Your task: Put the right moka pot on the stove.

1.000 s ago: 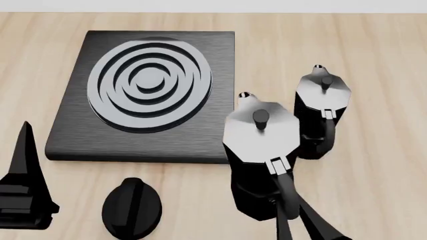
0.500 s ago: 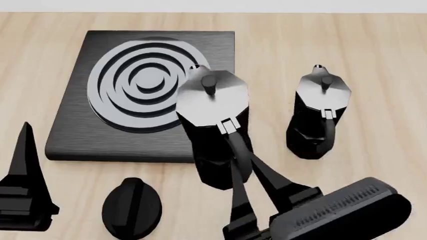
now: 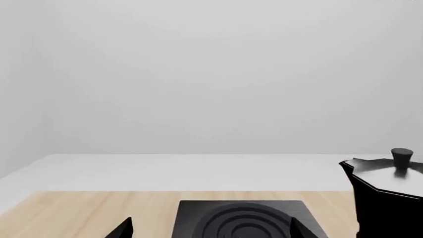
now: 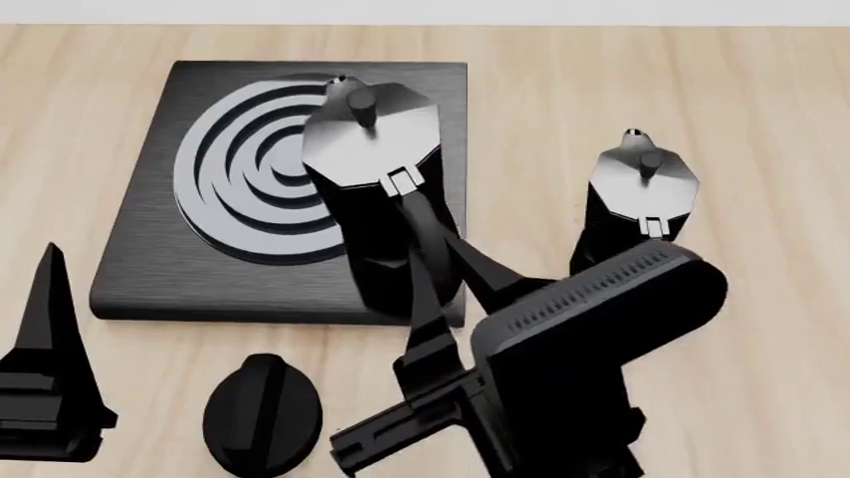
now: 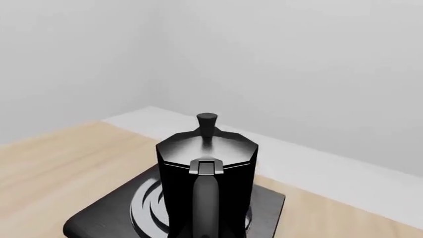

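Observation:
My right gripper (image 4: pixel 445 267) is shut on the curved handle of the right moka pot (image 4: pixel 369 149), a black faceted pot with a grey-sheened lid and knob. The pot is upright over the right half of the stove (image 4: pixel 146 259), a flat black slab with a ring burner. Its base is hidden, so contact with the burner cannot be told. The right wrist view shows the pot (image 5: pixel 206 163) over the stove (image 5: pixel 268 198). My left gripper (image 3: pixel 210 230) is open and holds nothing, near the front left; its view shows the stove (image 3: pixel 244 218) and the pot (image 3: pixel 390 193).
A second identical moka pot (image 4: pixel 640 194) stands on the wooden table (image 4: pixel 757 119) to the right of the stove. A small round black knob (image 4: pixel 262 413) lies in front of the stove. My right arm (image 4: pixel 584 329) reaches across the table's front right.
The right gripper has carried the pot leftward and away from me, from beside the second pot to above the stove. The arm has come further into view. The left gripper has stayed put.

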Robot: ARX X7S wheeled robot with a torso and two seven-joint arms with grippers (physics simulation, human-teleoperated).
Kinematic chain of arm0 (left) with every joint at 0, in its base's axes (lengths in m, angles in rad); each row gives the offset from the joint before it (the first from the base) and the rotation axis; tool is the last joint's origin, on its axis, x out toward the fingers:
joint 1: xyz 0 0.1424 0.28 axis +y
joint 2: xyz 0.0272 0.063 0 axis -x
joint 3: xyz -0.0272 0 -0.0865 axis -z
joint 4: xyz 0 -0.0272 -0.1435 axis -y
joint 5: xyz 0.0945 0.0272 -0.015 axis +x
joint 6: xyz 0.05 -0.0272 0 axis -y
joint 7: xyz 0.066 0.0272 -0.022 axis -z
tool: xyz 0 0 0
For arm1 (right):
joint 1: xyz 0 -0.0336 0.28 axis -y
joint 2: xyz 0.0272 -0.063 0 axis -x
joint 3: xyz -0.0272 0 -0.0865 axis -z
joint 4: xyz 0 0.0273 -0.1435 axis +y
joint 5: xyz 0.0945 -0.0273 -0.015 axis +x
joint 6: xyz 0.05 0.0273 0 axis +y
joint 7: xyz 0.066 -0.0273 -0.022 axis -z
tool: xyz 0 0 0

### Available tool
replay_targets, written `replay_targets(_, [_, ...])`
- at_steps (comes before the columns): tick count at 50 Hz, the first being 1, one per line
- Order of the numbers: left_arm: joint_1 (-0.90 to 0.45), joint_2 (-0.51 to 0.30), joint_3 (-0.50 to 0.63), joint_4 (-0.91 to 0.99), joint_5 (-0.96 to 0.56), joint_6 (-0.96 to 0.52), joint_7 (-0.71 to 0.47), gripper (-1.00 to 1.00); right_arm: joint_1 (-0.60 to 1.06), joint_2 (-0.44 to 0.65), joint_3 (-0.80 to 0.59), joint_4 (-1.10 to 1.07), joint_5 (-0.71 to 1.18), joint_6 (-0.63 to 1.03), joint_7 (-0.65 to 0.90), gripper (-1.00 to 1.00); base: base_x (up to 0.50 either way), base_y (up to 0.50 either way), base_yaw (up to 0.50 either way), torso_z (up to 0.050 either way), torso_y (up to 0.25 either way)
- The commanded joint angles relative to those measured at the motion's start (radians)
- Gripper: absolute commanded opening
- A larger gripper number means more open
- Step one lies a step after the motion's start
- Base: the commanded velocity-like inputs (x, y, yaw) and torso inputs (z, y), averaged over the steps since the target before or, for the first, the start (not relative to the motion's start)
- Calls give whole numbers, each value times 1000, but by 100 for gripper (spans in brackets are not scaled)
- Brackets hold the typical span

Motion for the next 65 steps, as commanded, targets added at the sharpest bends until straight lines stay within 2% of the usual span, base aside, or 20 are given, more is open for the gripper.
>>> replay_targets(1, [0,-2,0,-1,-4,5,-1,100,110,-45,-48,65,-40,11,-23,-100,0,0,0,0,0])
replay_targets(21, [3,-7,-2,0,-10,15,-7,100,251,-128,-129,251,-97,-28,-61,-100,0,0,0,0,1])
replay_targets(43, [7,-12,0,-1,-11,35,-1,100,365,-230,-183,546,-155,-165,-125,-100,0,0,0,0,1])
replay_targets(65, [5,-17,-1,2,-16,41,-10,100,472,-356,-208,964,-204,-388,-192,-100,0,0,0,0,1])
